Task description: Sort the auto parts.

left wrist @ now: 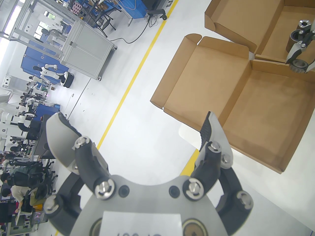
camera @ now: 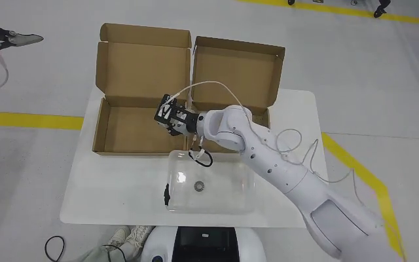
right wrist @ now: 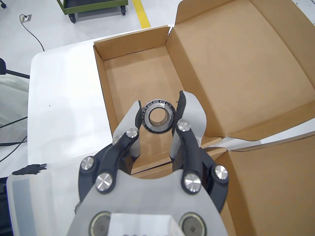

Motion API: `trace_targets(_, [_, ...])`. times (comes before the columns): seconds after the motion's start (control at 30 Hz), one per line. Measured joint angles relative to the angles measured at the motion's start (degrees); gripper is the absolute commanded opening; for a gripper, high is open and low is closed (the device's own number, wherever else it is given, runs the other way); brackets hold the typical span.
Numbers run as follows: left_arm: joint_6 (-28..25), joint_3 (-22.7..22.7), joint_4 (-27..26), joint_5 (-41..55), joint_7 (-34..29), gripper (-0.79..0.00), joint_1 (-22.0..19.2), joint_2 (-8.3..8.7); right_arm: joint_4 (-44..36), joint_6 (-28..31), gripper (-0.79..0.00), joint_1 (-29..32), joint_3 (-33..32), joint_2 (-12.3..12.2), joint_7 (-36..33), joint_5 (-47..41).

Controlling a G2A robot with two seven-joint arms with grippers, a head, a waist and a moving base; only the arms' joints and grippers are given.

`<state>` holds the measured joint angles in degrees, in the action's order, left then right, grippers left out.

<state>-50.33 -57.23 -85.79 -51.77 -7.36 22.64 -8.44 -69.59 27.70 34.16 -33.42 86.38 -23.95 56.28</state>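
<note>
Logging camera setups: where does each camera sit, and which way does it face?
Top view: above the arms, looking down at the white table; the right arm shows, reaching over the left brown cardboard box.
Left wrist view: on the left wrist, facing the pale floor and that box past its open jaws.
Right wrist view: on the right wrist, looking into that box past jaws shut on a silver metal bearing ring.
Shared: both wrist views show the bearing and that box.

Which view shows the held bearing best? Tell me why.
Right wrist view: the bearing sits large, face-on between the fingers. Left wrist view shows it small, far off. Top view: the right gripper blocks it.
</note>
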Motion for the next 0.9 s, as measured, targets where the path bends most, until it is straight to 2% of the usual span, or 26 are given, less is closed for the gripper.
trace_targets(0.37, [0.0, 0.0, 0.0, 0.0, 0.0, 0.0, 0.0, 0.0, 1.3, 0.4, -0.785, 2.2, -0.4, 0.0, 0.1, 0.4])
trace_targets(0.9, [0.0, 0.0, 0.0, 0.0, 0.0, 0.0, 0.0, 0.0, 12.6, 0.7, -0.785, 0.4, 3.6, 4.2, 0.4, -1.3])
